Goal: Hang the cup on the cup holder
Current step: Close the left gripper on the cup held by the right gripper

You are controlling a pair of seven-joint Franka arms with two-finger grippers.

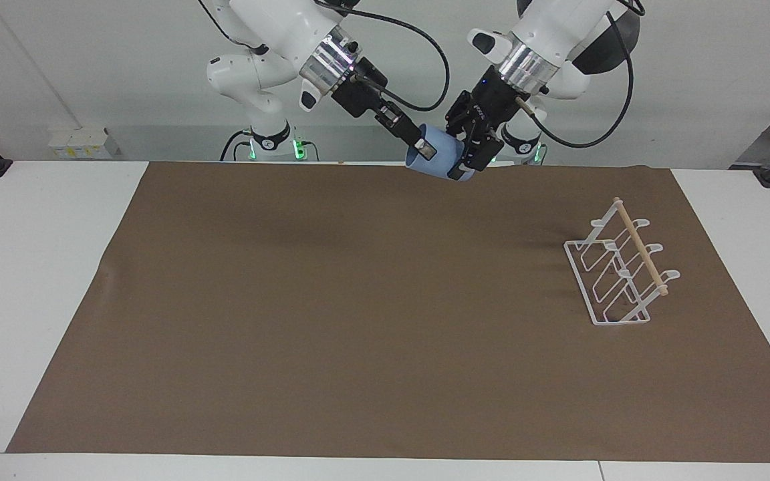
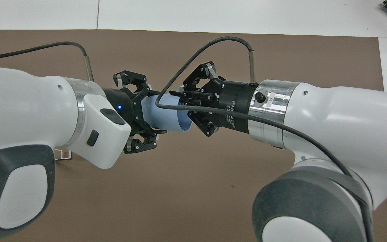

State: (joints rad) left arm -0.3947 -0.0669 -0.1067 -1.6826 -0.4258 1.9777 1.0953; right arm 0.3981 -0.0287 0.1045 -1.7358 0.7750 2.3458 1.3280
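The cup [image 1: 440,160] hangs in the air over the middle of the mat, between the right hand [image 1: 424,147] and the left hand [image 1: 468,157]. The cup holder [image 1: 622,267] stands on the mat toward the left arm's end of the desk [image 1: 24,267].

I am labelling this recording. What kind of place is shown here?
Probably a robotics lab: two robot arms share a white table covered by a brown mat, against a bare wall. A cup and cup holder are the only props.
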